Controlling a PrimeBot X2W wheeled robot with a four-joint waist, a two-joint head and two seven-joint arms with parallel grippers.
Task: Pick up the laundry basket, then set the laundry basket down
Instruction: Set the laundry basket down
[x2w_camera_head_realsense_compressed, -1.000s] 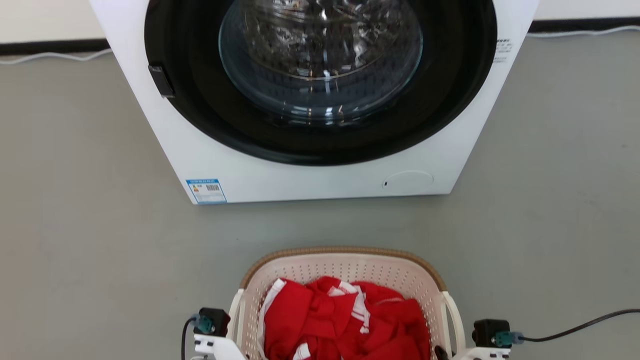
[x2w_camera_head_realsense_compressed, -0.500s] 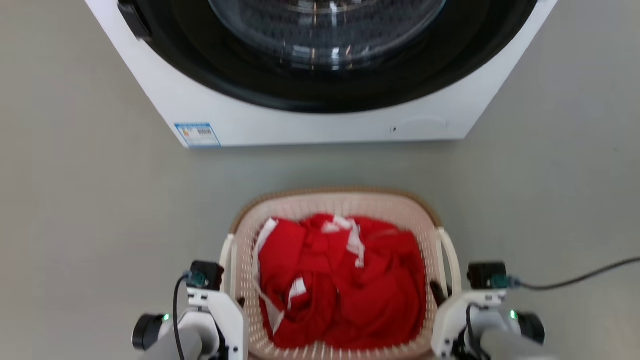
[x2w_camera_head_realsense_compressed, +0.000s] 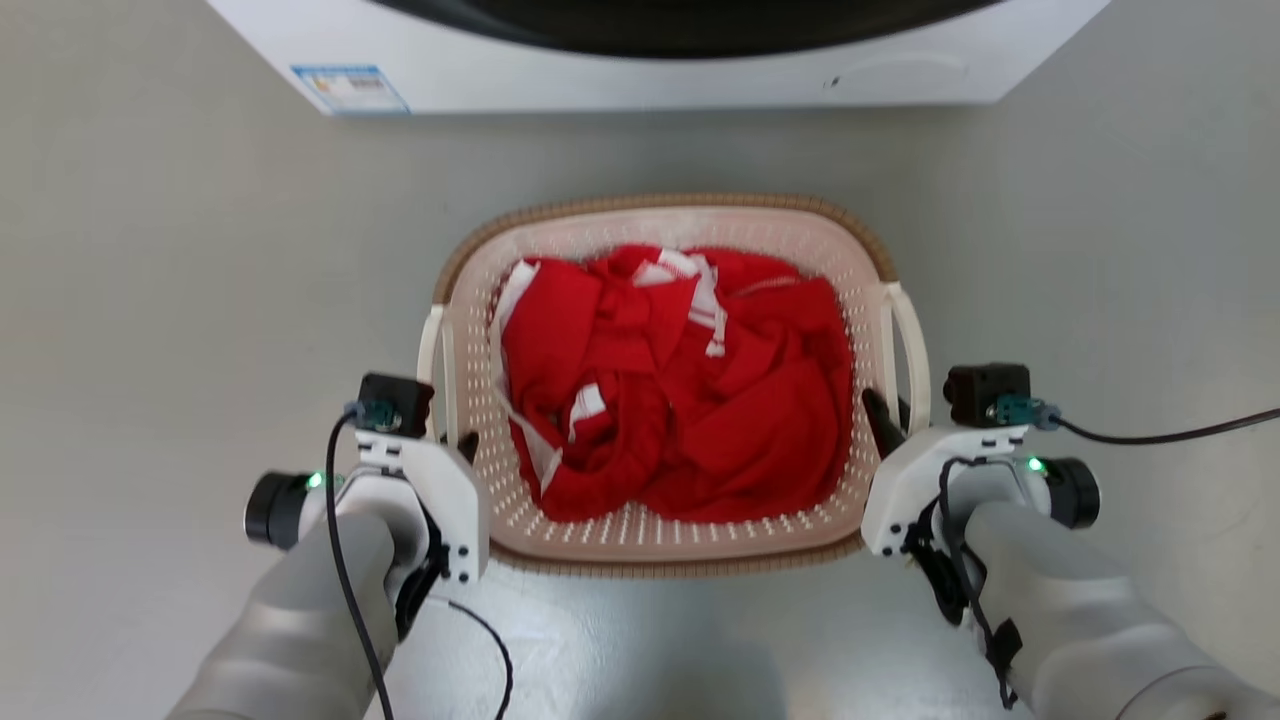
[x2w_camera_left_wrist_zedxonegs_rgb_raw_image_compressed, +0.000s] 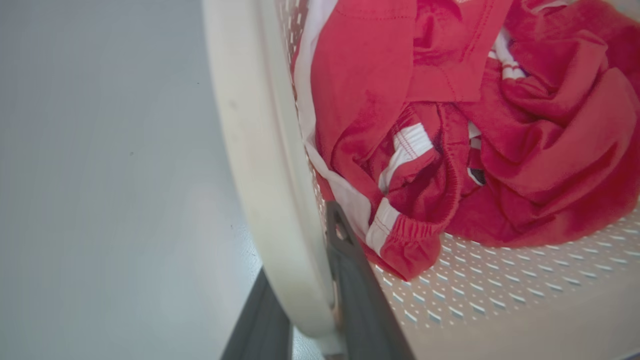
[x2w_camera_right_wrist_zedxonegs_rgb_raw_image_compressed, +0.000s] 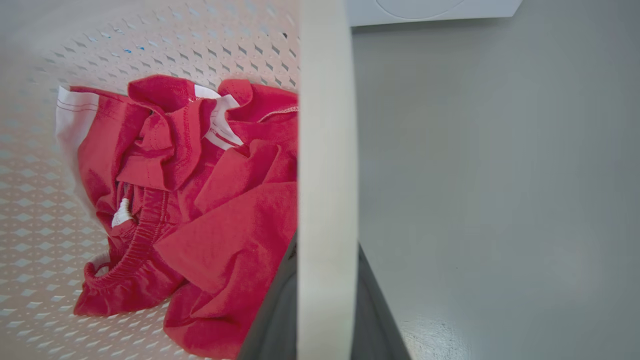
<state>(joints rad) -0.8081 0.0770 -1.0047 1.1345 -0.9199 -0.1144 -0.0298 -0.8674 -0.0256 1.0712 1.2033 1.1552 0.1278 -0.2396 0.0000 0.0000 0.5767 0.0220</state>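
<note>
Over the grey floor (x2w_camera_head_realsense_compressed: 150, 300) by the washer (x2w_camera_head_realsense_compressed: 650, 60), the left tool (x2w_camera_head_realsense_compressed: 450, 437) and right tool (x2w_camera_head_realsense_compressed: 895, 410) are clamping the handles (x2w_camera_head_realsense_compressed: 912, 340) of the laundry basket (x2w_camera_head_realsense_compressed: 660, 207), apparently carrying it; next comes level lowering.

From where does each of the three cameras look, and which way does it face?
Head view: on the head, facing down at the laundry basket before the washer; left gripper and right gripper show.
Left wrist view: on that wrist, facing along its fingers astride the left handle.
Right wrist view: likewise, fingers astride the right handle.
Shared: the red clothes.
</note>
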